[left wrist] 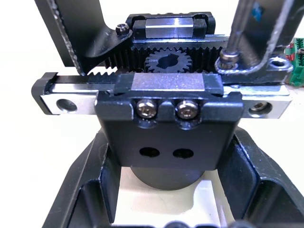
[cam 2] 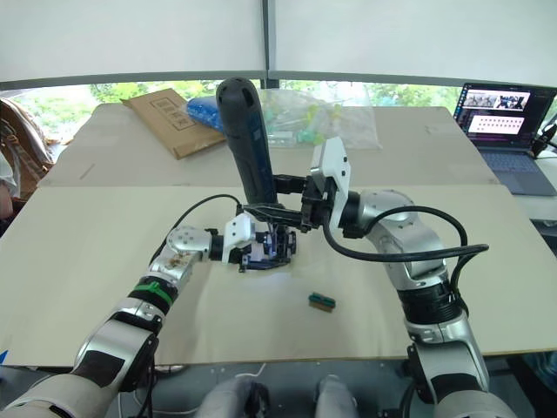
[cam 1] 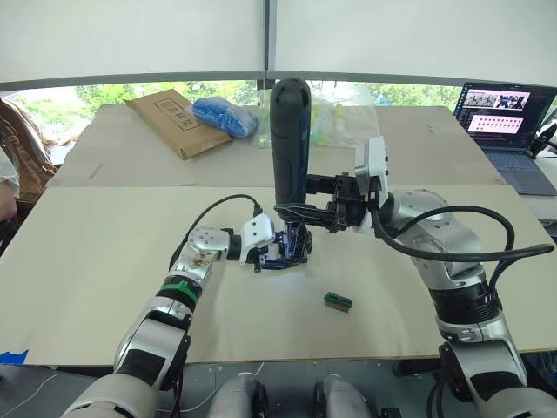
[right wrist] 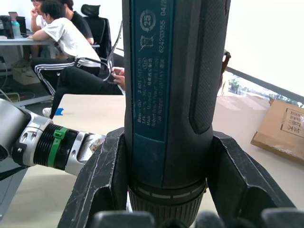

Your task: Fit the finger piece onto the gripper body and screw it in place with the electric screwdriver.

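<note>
Electric screwdriver (cam 1: 290, 144) upright above gripper body (cam 1: 291, 246)

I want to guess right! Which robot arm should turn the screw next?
Probably the right. The right gripper grips the electric screwdriver, whose bit sits on a screw of the gripper body. The left gripper holds that body.

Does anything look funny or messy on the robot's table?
Nothing looks broken or spilled. One small green-and-brown block lies alone on the table, apart from the work. The electric screwdriver stands upright in the right gripper, over the gripper body that the left gripper holds.
</note>
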Robot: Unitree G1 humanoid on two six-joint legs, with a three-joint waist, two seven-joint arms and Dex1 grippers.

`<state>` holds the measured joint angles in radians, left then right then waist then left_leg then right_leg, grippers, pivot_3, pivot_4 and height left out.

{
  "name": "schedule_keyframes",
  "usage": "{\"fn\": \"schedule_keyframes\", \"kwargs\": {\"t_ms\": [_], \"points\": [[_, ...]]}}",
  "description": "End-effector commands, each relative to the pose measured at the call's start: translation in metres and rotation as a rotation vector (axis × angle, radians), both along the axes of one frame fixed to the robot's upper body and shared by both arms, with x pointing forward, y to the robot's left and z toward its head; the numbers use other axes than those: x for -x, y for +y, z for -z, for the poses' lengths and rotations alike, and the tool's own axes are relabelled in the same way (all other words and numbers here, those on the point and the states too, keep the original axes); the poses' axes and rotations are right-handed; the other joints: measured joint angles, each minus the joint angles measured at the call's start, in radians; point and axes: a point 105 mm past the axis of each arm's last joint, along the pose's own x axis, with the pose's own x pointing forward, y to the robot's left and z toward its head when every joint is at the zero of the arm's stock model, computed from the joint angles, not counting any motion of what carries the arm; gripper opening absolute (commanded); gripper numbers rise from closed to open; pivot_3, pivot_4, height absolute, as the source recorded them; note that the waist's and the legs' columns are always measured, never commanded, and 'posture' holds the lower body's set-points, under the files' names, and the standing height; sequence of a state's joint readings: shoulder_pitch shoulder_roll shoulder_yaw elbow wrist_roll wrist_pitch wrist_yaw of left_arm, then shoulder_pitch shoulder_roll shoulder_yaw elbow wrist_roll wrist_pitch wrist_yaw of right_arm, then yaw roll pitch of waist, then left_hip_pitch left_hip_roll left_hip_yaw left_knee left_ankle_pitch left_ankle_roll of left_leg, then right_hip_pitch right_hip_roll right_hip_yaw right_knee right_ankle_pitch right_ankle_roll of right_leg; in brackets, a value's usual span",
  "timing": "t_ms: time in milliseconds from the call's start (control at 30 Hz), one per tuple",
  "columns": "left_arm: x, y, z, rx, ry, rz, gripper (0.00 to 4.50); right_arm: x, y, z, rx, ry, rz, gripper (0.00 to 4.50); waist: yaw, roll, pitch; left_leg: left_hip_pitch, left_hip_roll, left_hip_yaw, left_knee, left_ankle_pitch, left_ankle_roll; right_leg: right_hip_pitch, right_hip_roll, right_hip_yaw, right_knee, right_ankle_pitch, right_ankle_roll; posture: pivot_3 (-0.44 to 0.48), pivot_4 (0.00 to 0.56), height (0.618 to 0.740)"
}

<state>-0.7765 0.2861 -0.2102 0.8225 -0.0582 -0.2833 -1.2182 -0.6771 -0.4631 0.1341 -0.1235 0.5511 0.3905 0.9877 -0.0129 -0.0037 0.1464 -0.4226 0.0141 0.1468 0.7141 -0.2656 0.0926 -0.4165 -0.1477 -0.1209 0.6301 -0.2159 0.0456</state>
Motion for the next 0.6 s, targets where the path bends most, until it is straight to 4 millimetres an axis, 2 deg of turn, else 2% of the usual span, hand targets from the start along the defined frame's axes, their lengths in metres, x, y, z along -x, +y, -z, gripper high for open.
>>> {"fn": "schedule_keyframes", "kwargs": {"t_ms": [33,167,267,433,533,600], "points": [[-0.005,0.002,-0.020,0.025,-0.075,0.005,2.30,-0.021,-0.019,0.068,0.187,0.203,0.141,1.91,0.000,0.000,0.000,0.000,0.000,0.000,0.000,0.000,0.000,0.000,0.000,0.000,0.000,0.000,0.000,0.000,0.150,0.732],[-0.005,0.002,-0.020,0.023,-0.076,0.007,2.30,-0.023,-0.021,0.065,0.178,0.192,0.153,1.91,0.000,0.000,0.000,0.000,0.000,0.000,0.000,0.000,0.000,0.000,0.000,0.000,0.000,0.000,0.000,0.000,0.150,0.732],[-0.005,0.002,-0.019,0.022,-0.074,0.008,2.30,-0.023,-0.022,0.049,0.149,0.146,0.152,1.91,0.000,0.000,0.000,0.000,0.000,0.000,0.000,0.000,0.000,0.000,0.000,0.000,0.000,0.000,0.000,0.000,0.150,0.732],[-0.003,0.002,-0.015,0.015,-0.064,0.010,2.30,-0.006,-0.016,-0.017,-0.019,0.001,0.072,1.91,0.000,0.000,0.000,-0.002,0.000,0.000,0.000,0.000,0.000,-0.002,-0.001,0.000,0.000,0.000,0.000,0.000,0.150,0.732],[-0.003,0.002,-0.011,0.009,-0.054,0.012,2.30,0.015,-0.015,-0.071,-0.178,-0.097,-0.015,1.91,0.000,0.000,0.001,-0.004,0.000,0.000,0.000,0.000,0.000,-0.005,-0.001,0.000,0.000,0.000,-0.001,0.000,0.150,0.732],[-0.003,0.001,-0.010,0.007,-0.051,0.013,2.30,0.025,-0.016,-0.087,-0.218,-0.126,-0.050,1.91,0.001,0.001,0.003,-0.008,0.000,0.000,0.000,0.000,0.000,-0.008,-0.001,0.000,0.001,0.001,-0.001,0.000,0.150,0.732]]}}
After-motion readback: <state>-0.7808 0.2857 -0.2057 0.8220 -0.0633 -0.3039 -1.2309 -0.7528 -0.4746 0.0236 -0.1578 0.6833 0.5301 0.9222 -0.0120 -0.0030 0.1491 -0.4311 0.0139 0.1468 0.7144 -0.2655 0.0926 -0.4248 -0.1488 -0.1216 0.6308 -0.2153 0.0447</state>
